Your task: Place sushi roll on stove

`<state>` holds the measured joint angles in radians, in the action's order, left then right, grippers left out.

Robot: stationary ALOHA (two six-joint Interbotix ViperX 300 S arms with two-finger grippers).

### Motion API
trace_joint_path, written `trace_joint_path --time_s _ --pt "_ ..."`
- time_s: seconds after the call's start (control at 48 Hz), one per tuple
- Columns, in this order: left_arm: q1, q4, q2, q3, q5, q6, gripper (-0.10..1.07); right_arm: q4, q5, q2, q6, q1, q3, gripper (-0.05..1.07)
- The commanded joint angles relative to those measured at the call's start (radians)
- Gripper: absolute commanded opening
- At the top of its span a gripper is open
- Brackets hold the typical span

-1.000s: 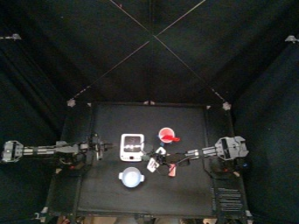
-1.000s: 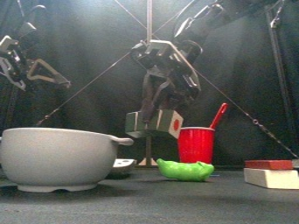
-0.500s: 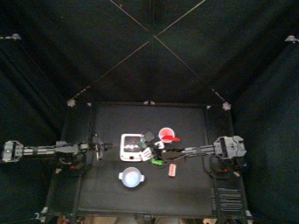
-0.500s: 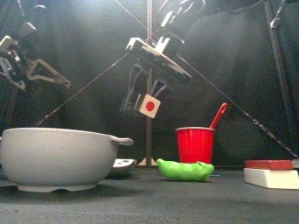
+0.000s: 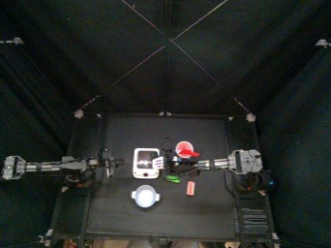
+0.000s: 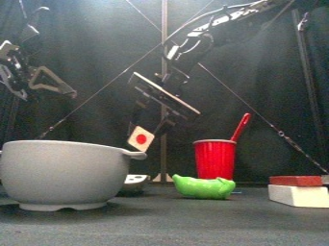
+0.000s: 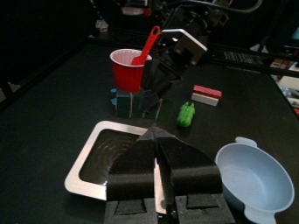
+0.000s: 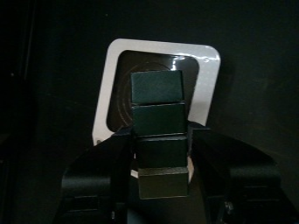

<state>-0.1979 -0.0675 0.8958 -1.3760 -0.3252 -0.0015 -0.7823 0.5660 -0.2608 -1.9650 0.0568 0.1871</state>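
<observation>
Right claw [image 8: 158, 140] grips the sushi roll [image 8: 158, 92] between its two jaws, which stand wide apart on the roll's sides. The wrist view shows the roll as a dark, blocky stack directly over the stove [image 8: 205, 58], in line with one dark round burner. Seen from the front, the roll hangs in the air, tilted, clear of the bench [image 6: 167, 226]. Its pale end face carries a single red dot, the only marking that can be made out.

From above, the stove lies a little toward 9 o'clock of the bench's middle, and the right arm [image 5: 226, 165] reaches in from 3 o'clock to the stove's near edge.

Taken from the stove in that view:
- A red cup [image 5: 187, 150] with a red spoon [image 6: 240, 126] standing in it is at 2 o'clock.
- A small green piece [image 6: 206, 186] is at 4 o'clock.
- An orange-red piece [image 5: 191, 187] is farther out along the same line.
- A pale bowl [image 5: 146, 198] is at 6 o'clock.

Left claw [image 7: 158, 156] is closed with its jaws pressed together and holds nothing. It rests at 9 o'clock of the bench, pointing toward the stove.
</observation>
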Motion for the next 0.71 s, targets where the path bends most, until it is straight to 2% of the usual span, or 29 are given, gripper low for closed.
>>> trace_joint_path --time_s 0.0,0.5,0.688 --pt "-0.002 0.0 -0.003 0.015 -0.009 0.003 0.32 -0.002 -0.011 0.012 -0.023 0.017 -0.025 0.53" --pt "-0.003 0.003 -0.003 0.012 -0.009 0.005 0.32 -0.006 -0.009 -0.071 -0.071 0.051 -0.097 0.54" --pt "-0.003 0.003 -0.003 0.012 -0.009 0.005 0.32 0.035 -0.009 -0.089 -0.069 0.063 -0.107 0.61"
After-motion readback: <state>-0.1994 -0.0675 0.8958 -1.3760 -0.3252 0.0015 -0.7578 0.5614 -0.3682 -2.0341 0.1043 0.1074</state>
